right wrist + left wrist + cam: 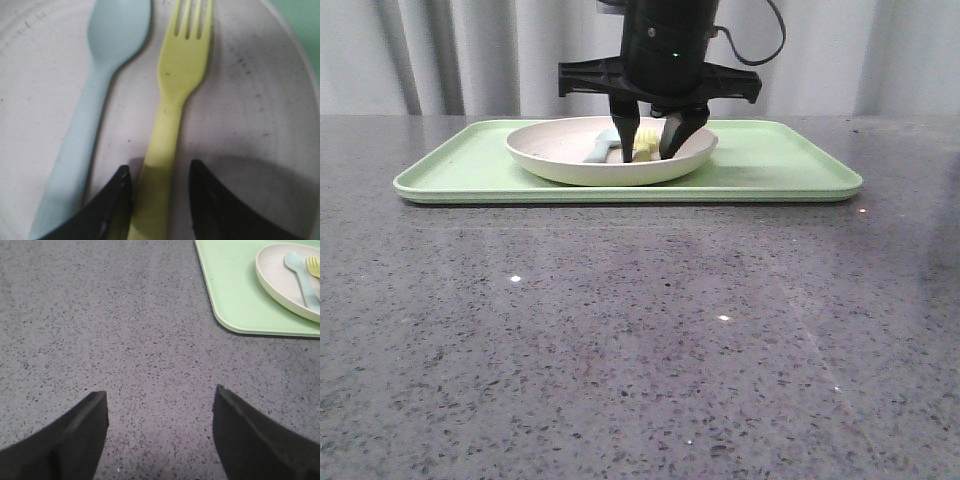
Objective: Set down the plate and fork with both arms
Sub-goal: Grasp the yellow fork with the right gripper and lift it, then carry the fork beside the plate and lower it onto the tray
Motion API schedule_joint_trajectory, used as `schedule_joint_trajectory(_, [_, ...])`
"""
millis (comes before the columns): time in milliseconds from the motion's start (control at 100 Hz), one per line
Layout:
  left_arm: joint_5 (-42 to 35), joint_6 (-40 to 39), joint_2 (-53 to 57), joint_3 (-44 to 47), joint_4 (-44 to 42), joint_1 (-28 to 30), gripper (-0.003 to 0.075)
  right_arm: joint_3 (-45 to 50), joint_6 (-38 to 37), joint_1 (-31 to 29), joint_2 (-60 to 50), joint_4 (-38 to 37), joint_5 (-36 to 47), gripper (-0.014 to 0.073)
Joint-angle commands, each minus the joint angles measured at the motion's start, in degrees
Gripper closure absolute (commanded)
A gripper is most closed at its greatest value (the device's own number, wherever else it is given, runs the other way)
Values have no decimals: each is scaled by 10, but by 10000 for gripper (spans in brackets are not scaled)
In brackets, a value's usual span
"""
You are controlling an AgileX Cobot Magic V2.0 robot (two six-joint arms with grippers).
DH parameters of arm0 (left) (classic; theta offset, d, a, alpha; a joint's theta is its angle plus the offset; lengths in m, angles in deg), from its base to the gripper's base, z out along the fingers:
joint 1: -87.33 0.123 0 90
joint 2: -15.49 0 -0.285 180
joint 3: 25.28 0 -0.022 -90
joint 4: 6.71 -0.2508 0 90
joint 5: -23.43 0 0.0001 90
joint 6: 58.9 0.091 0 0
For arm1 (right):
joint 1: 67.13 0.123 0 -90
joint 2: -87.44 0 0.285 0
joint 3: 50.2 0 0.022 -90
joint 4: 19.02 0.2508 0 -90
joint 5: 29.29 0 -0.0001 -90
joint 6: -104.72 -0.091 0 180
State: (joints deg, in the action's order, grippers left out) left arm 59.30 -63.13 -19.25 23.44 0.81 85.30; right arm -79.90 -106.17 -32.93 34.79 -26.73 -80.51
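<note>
The pale pinkish-cream plate point(550, 152) sits on the green tray. The yellow fork point(646, 140) lies in it next to a light blue spoon point(602, 148). My right gripper point(647, 150) is down inside the plate. In the right wrist view it point(159, 172) is open, its jaws astride the fork's handle point(162, 165); one finger touches the handle, the other stands a little apart. The fork's tines point(192, 20) point away. My left gripper point(160, 405) is open and empty over bare table, apart from the plate point(275, 275). It does not show in the front view.
The light green rectangular tray point(770, 160) lies across the back of the grey speckled table; its near corner shows in the left wrist view point(225, 285). The spoon point(100, 75) lies right beside the fork, close to my right gripper's finger. A grey curtain hangs behind.
</note>
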Motion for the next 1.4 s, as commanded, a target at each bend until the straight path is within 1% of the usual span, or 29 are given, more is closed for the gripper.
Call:
schedule_joint_trajectory(0, [-37,-6,-1,-16,4,1,279,-16,1,0,-32,-2,11,424])
schedule_joint_trajectory(100, [-37,-6,-1,-16,4,1,279,-16,1,0,-32,1,11,535])
schedule_joint_trajectory(170, [-37,-6,-1,-16,4,1,279,-16,1,0,-32,2,11,590])
schedule_joint_trajectory(290, [-37,-6,-1,-16,4,1,279,-16,1,0,-32,7,12,644])
schedule_joint_trajectory(450, [-37,-6,-1,-16,4,1,279,-16,1,0,-36,7,10,681])
schedule_joint_trajectory(770, [-37,-6,-1,-16,4,1,279,-17,1,0,-78,7,7,683])
schedule_joint_trajectory(960, [-37,-6,-1,-16,4,1,279,-17,4,-20,-112,7,-12,683])
schedule_joint_trajectory(1080, [-37,-6,-1,-16,4,1,279,-16,29,-39,-132,6,-45,683])
schedule_joint_trajectory(1140, [-37,-6,-1,-16,4,1,279,-15,30,-50,-139,3,-51,683])
schedule_joint_trajectory(1390, [-37,-6,-1,-16,4,1,279,-9,79,-85,-146,-3,-76,683])
